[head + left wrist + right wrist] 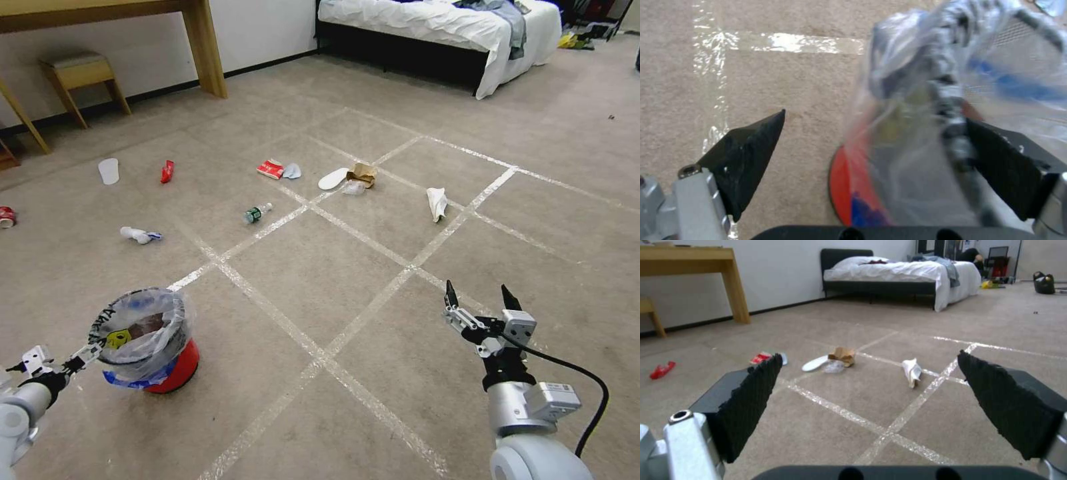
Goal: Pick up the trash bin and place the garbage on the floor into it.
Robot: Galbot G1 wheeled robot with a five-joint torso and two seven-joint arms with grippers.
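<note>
- Left tool (871, 146): spread wide, straddling the rim of the bin (150, 343). One pad sits outside on the carpet side, the other against the bag, and nothing is pinched.
- Bin: small round red bucket with a loose clear liner, blue edging and black lettering. It stands on the floor (373, 267) directly ahead of the left tool.
- Right tool (483, 300): spread, empty, held above the floor, pointing toward the litter.
- Litter, well ahead of the right tool: white tissue (437, 202), crumpled; brown bag (363, 175), creased paper; white slipper (332, 178), flat; green-labelled bottle (256, 213), lying down; red wrapper (167, 171).
- Floor: beige low-pile carpet, shiny tape grid.
- Risk: closing on slack film alone, not the rim, would likely let the liner slip or pull out.
- Risk: a one-sided rim hold may tilt the bin and spill its contents.
</note>
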